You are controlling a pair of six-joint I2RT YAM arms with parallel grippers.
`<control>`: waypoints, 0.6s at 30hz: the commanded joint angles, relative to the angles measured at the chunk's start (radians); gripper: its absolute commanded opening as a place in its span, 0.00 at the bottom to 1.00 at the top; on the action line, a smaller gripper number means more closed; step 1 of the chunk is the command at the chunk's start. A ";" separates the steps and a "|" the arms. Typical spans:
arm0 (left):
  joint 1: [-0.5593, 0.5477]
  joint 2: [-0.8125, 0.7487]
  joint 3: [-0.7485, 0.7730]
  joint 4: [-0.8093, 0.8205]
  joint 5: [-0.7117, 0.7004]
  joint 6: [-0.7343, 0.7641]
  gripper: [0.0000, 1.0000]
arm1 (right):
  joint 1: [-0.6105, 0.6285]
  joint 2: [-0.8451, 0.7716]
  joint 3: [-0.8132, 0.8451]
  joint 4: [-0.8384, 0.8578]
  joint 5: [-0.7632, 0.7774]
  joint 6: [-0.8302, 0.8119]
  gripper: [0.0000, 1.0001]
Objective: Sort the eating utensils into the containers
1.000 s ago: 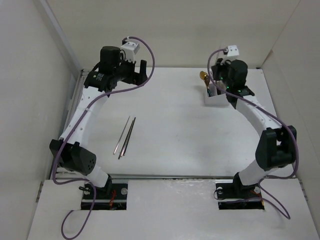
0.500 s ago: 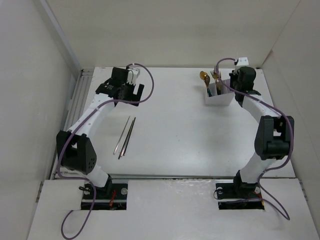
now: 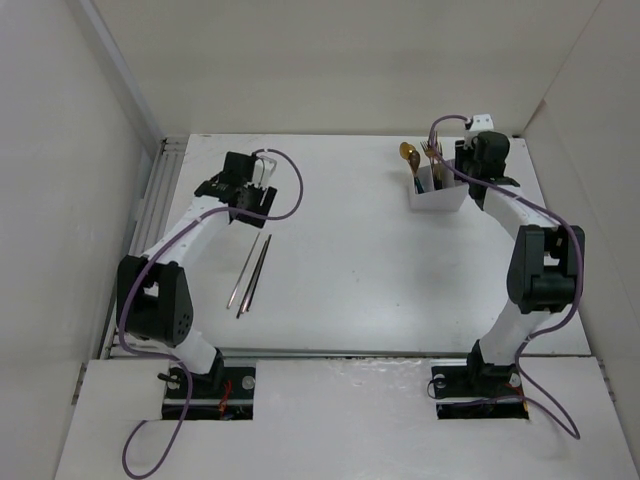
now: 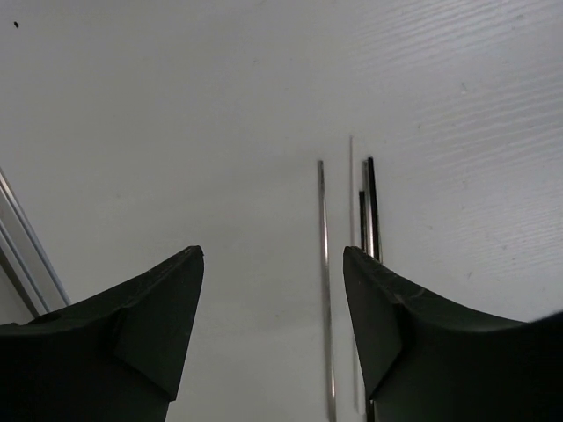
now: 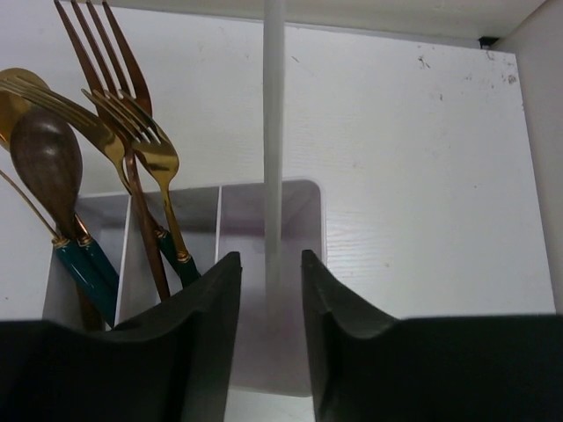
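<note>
Several thin silver-grey and dark chopsticks (image 3: 250, 272) lie side by side on the table, left of centre. My left gripper (image 3: 257, 198) hovers just beyond their far ends. In the left wrist view it (image 4: 273, 252) is open, and one chopstick (image 4: 324, 264) runs between the fingertips, close to the right finger and untouched. The white divided container (image 3: 440, 197) stands at the back right holding gold forks (image 5: 132, 114) and spoons (image 5: 44, 154) with green handles. My right gripper (image 5: 270, 255) is open over its rightmost compartment (image 5: 303, 188). A pale chopstick (image 5: 274, 132) stands there between the parted fingers.
White walls close the table in on the left, back and right. A metal rail (image 3: 150, 215) runs along the left edge. Purple cables (image 3: 290, 190) loop off both wrists.
My left arm dropped from the back left toward the chopsticks' far ends and its jaws narrowed somewhat. My right gripper shifted right behind the container and opened around the pale chopstick.
</note>
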 commanded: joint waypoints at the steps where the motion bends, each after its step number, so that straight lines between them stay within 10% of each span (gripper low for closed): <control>1: 0.037 0.010 -0.039 0.018 -0.016 0.033 0.61 | -0.006 -0.036 0.006 0.013 -0.005 0.023 0.41; 18: 0.037 0.203 -0.139 -0.096 0.026 0.132 0.58 | -0.006 -0.278 -0.043 0.004 -0.023 0.052 0.46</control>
